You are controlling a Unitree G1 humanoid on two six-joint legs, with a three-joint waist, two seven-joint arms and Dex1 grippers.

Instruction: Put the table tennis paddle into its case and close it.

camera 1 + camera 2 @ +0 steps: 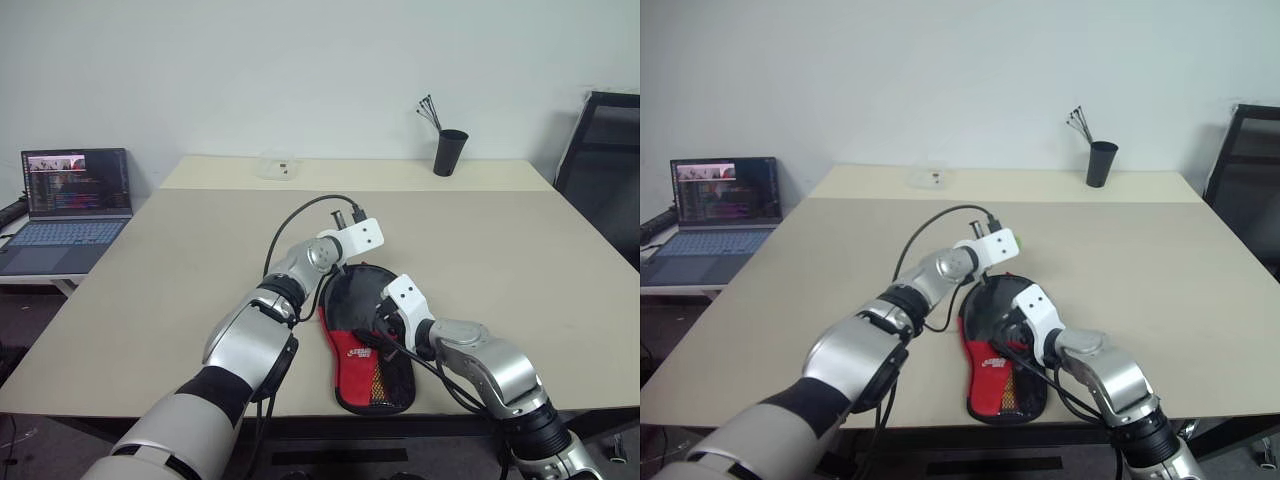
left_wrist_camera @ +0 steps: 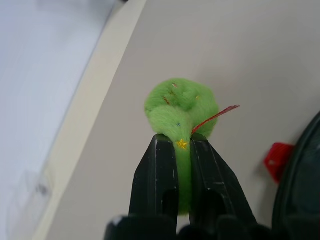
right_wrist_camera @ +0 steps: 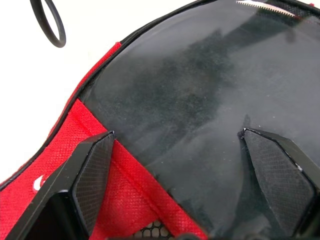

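Right hand (image 3: pixel 175 150) hovers spread wide and empty, just above the case (image 1: pixel 365 350) lying at the table (image 1: pixel 480 240) near edge. Left hand (image 2: pixel 182 145) is clamped on the green zipper tag (image 2: pixel 181 107) beside the case's far end. Zipping appears underway; paddle judged inside. Next: draw the tag steadily round the seam while the right hand steadies the case.

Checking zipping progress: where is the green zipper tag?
Left wrist view: the green zipper tag is pinched in the left gripper, beside the case on the table.

White wall (image 1: pixel 300 70), beige table (image 1: pixel 200 260), black chair (image 1: pixel 605 160).
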